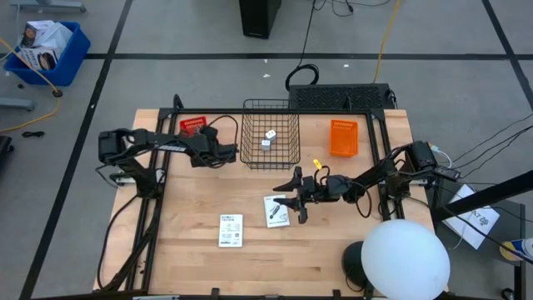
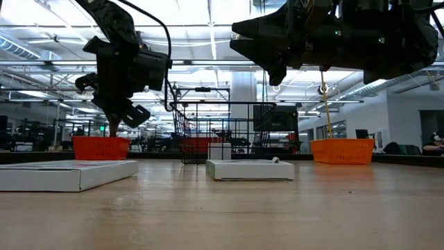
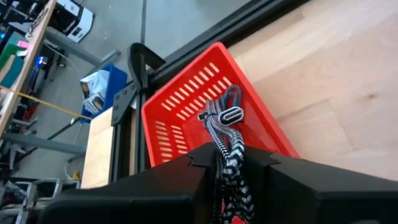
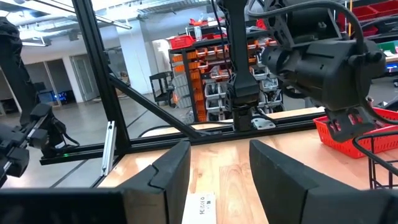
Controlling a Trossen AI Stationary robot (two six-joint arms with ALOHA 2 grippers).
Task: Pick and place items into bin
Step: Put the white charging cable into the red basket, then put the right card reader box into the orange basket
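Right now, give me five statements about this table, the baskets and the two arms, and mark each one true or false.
1. Two white cubes lie in the black wire basket. True.
2. The left gripper holds a braided cable over the red basket. True.
3. The orange basket is stacked with boxes. False: nothing shows inside it.
4. The right gripper is open above a white packet. True.
5. Both packets are in the wire basket. False: the second packet also lies on the table.

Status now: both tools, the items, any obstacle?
Left tool grips braided cable over red basket. Right tool open above packet. Two cubes binned.
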